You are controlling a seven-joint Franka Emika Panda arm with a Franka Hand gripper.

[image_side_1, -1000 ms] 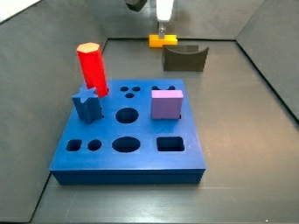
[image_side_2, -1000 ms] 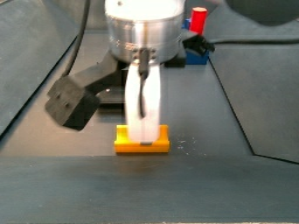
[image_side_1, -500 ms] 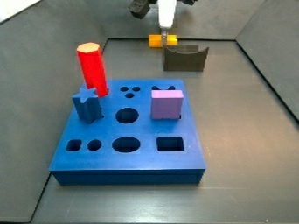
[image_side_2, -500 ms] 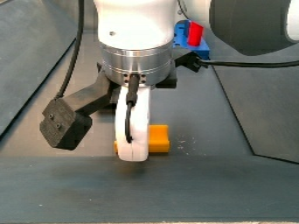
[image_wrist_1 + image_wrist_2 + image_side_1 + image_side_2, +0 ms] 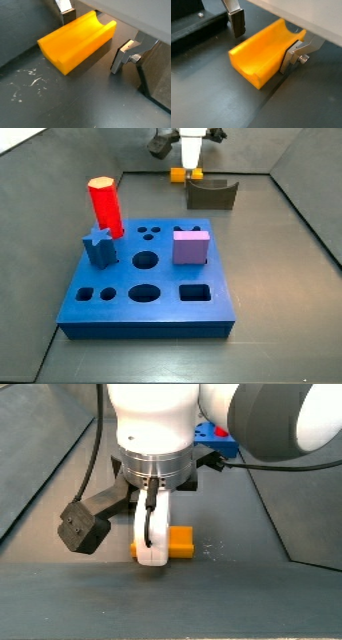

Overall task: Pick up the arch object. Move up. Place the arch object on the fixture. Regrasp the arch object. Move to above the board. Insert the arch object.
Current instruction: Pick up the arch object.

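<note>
The small yellow-orange arch-notched block (image 5: 75, 40) is being straddled by the claw (image 5: 93, 35) at the far end of the dark grey counter (image 5: 267, 328), low against the surface. In both wrist views the claw's flat silver fingers (image 5: 294, 55) are being held spread, one on each side of the arch object (image 5: 264, 52); one plate is seen right against a side of the block, the other just apart from it, so no pinch is being shown. In a side view the block (image 5: 182, 173) is being seen just left of the dark grey-olive fixture with a U-shaped notch (image 5: 210, 194), apart from it. The large thick blue board with shaped holes (image 5: 147, 293) is lying well nearer, with a red cylinder (image 5: 104, 206), a purple cube (image 5: 191, 246) and a blue star-shaped piece (image 5: 98, 246) standing in it. In a side view the block (image 5: 178, 542) is being partly hidden behind a white finger housing (image 5: 154, 534).
</note>
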